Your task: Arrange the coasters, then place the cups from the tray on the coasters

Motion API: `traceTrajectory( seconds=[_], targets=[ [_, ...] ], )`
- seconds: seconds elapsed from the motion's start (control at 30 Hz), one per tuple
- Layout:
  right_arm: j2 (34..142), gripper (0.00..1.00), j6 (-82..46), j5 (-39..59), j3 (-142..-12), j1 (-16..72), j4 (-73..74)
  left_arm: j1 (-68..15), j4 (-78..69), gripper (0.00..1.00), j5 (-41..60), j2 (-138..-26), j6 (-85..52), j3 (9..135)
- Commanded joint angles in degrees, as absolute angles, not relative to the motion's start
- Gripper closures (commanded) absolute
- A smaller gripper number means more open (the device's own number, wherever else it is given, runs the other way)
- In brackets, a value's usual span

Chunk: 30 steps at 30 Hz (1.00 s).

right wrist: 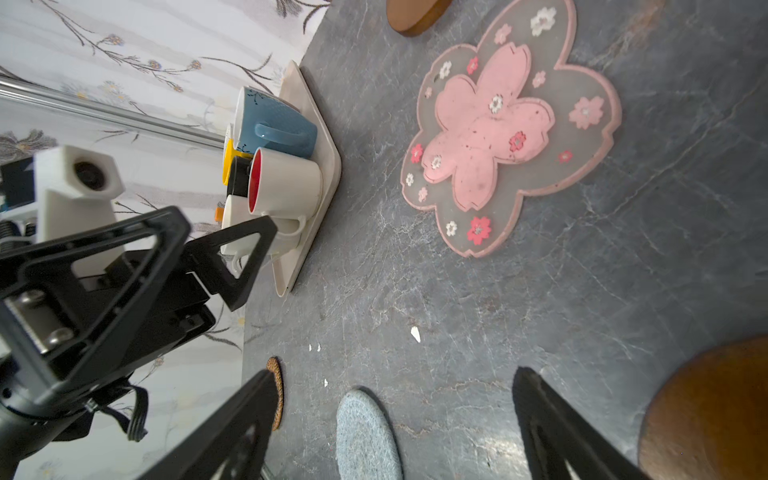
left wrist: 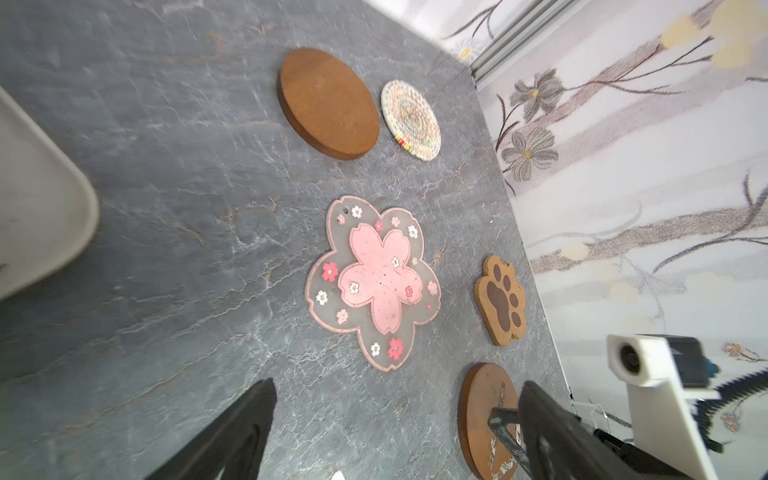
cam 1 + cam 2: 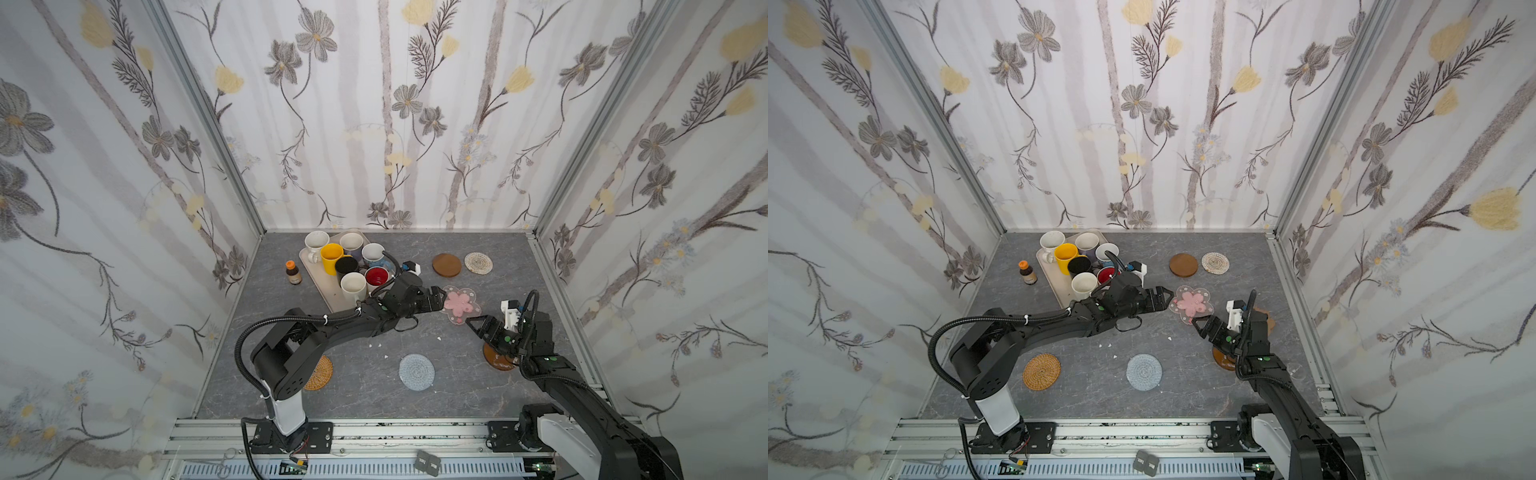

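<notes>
Pink blossom coaster (image 3: 459,305) lies flat just off the table's centre toward 3 o'clock; both grippers flank it, empty.

Left gripper (image 3: 441,300) sits at its 9 o'clock edge, fingers spread on nothing; right gripper (image 3: 476,329) at its 5 o'clock, likewise wide; arranging looks unfinished: wood disc (image 3: 446,264) and cream woven coaster (image 3: 478,262) pair at 1, rattan coaster (image 3: 320,372) at 8, crochet coaster (image 3: 417,371) at 6; seven mugs (image 3: 353,284) crowd the tray (image 3: 323,286) at 11, none on a coaster; the right arm half-hides the amber disc (image 3: 496,362) at 4; paw coaster (image 2: 500,301) shows plainly only from the left wrist.
</notes>
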<state>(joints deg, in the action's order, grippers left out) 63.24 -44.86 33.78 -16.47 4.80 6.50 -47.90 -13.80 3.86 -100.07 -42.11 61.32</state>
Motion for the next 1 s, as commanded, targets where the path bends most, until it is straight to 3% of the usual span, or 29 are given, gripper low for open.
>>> traceTrajectory(
  seconds=[0.0,0.33,0.97],
  targets=[
    [65.9,0.11,-46.9,34.6,-16.4,6.2,13.3,-47.9,-14.4,0.05,-1.1,-95.3,-40.1,56.4],
    [75.7,0.12,-46.6,29.9,-18.9,7.8,16.6,-47.8,-14.5,0.04,-6.6,-82.1,-39.8,42.2],
    [89.2,0.14,-47.1,28.7,-23.2,7.7,22.9,-47.0,-14.5,0.0,-11.8,-68.3,-38.3,27.8]
  ],
)
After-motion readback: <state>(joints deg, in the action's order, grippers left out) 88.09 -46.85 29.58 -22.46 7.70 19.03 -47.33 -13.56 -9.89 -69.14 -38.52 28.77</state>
